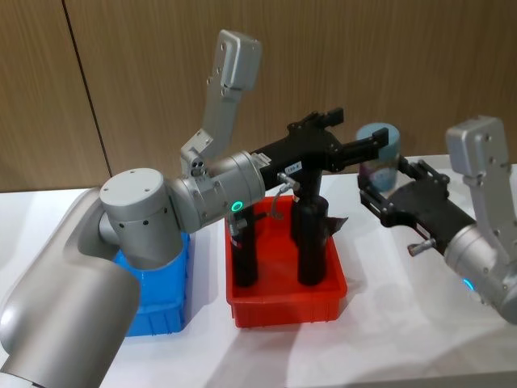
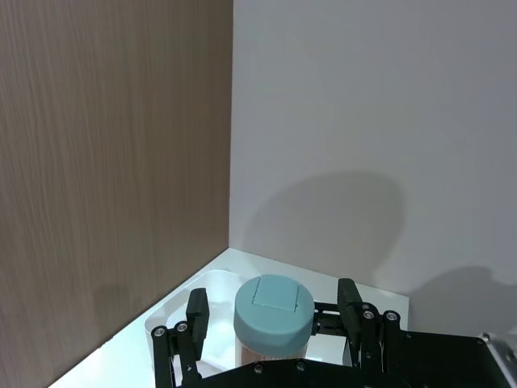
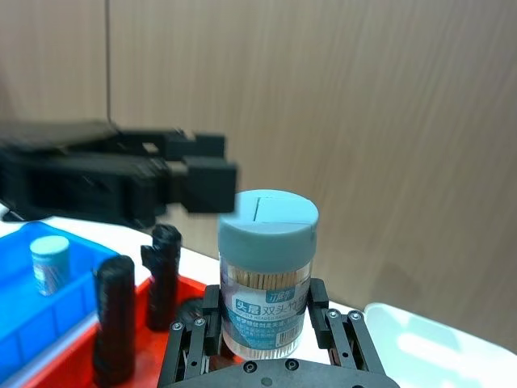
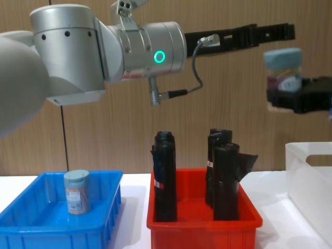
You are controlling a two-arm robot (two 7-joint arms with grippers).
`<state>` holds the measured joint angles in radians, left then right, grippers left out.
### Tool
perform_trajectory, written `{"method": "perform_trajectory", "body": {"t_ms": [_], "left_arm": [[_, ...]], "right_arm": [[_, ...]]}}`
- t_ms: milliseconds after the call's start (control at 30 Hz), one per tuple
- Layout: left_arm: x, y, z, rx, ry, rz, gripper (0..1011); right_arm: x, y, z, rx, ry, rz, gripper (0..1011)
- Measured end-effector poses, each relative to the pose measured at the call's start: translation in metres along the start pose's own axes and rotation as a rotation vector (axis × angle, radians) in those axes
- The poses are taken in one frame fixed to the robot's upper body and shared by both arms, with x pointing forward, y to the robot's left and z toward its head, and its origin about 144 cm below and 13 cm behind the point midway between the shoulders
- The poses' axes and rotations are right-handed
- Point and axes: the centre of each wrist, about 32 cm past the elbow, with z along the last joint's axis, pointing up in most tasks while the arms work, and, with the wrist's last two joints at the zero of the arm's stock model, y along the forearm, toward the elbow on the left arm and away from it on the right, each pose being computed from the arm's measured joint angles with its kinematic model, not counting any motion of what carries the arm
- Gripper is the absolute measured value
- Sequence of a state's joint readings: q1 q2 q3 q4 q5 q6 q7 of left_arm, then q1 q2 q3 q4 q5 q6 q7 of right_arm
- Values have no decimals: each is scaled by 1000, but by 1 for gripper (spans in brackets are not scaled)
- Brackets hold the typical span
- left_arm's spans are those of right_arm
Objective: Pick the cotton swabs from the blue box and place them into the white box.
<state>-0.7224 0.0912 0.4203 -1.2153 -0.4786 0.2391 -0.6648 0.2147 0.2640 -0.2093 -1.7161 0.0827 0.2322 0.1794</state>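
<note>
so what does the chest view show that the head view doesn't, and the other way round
Chest, not head: a second jar of cotton swabs standing in the blue box, and the white box at the right. Head, not chest: the right arm's silver link and the table in front of the red bin. Both: the right gripper shut on a held jar, the open left gripper near it, the red bin with black rolls.
</note>
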Motion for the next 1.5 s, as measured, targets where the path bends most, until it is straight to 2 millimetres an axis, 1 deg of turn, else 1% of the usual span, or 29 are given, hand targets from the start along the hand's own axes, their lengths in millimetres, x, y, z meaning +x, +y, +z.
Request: {"method": "perform_trajectory", "body": {"t_ms": [233, 433, 667, 1000, 1233, 1300, 1333, 1400, 1433, 1500], "left_arm": [[0, 0, 0, 0, 0, 0, 1004], [0, 0, 0, 0, 0, 0, 1004], [0, 0, 0, 0, 0, 0, 1004], [0, 0, 0, 0, 0, 0, 1004], [0, 0, 0, 0, 0, 0, 1004], [0, 0, 0, 0, 0, 0, 1004], [0, 0, 0, 0, 0, 0, 1004], [0, 0, 0, 0, 0, 0, 1004], [0, 0, 0, 0, 0, 0, 1004], [0, 0, 0, 0, 0, 0, 1004]], "right_arm": [[9, -3, -13, -42, 11, -47, 639], [23, -4, -27, -90, 16, -111, 639], [43, -1, -41, -150, 16, -188, 639], [73, 9, -59, -279, 18, -258, 639], [89, 19, -68, -371, 22, -274, 641], [94, 22, -72, -397, 26, -276, 664], [95, 22, -73, -404, 26, -277, 711], [97, 24, -75, -416, 29, -277, 759], [100, 25, -76, -426, 31, -278, 805], [102, 26, -77, -435, 31, -279, 835]]}}
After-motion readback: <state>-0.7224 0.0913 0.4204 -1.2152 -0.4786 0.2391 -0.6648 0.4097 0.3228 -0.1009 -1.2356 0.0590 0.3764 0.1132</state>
